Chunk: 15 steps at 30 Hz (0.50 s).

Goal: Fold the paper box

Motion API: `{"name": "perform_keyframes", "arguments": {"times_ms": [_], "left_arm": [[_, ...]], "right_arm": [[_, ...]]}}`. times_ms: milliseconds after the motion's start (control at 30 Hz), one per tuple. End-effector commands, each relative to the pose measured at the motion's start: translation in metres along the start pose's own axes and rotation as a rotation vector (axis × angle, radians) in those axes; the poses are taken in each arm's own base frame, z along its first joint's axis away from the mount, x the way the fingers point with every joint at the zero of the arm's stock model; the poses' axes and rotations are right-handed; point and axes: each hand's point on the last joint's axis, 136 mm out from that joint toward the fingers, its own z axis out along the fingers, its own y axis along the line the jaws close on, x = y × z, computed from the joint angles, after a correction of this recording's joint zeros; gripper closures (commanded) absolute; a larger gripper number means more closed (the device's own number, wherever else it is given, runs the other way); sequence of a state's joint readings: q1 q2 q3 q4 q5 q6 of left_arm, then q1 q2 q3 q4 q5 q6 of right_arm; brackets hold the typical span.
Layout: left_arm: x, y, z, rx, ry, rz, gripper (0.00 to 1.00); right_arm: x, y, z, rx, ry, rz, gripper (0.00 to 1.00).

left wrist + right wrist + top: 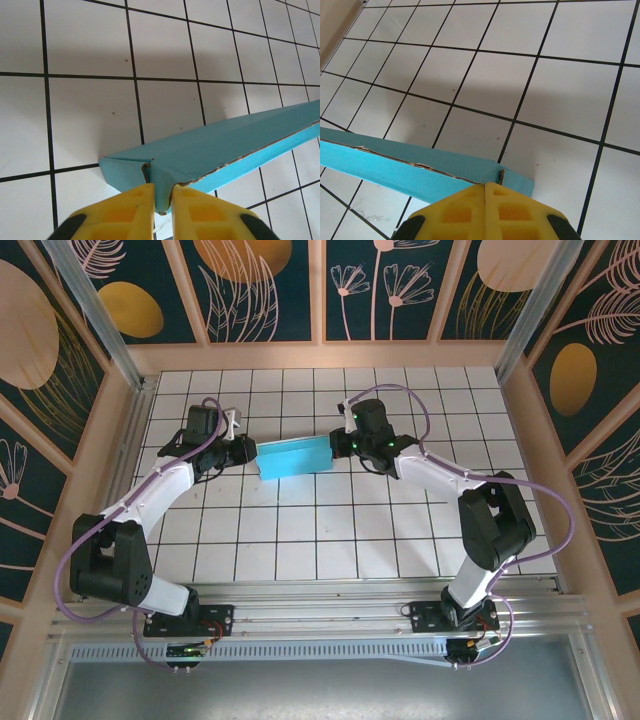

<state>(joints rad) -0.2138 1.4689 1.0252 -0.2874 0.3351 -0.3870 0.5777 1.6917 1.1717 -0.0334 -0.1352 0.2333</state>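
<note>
- Left gripper (162, 189) pinches the paper box (225, 145) by one end.
- Right gripper (485, 185), fingers together, nips the other end.
- It hangs above the table (400, 540), nearer the far edge.

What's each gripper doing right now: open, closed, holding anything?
Left gripper: closed, pinching one end of the paper box.
Right gripper: closed, pinching the box's other end.
</note>
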Motion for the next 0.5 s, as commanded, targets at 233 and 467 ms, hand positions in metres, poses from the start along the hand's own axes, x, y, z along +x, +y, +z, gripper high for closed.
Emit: {"name": "perform_keyframes", "arguments": {"times_ms": [233,467], "left_arm": [[-0.006,-0.012,0.000,0.062,-0.011,-0.028,0.94],[0.003,0.001,0.005,0.003,0.016,-0.036,0.94]], "right_arm": [[0.004,0.001,0.007,-0.007,0.023,-0.004,1.00],[0.008,0.005,0.009,-0.014,0.034,-0.006,1.00]]}}
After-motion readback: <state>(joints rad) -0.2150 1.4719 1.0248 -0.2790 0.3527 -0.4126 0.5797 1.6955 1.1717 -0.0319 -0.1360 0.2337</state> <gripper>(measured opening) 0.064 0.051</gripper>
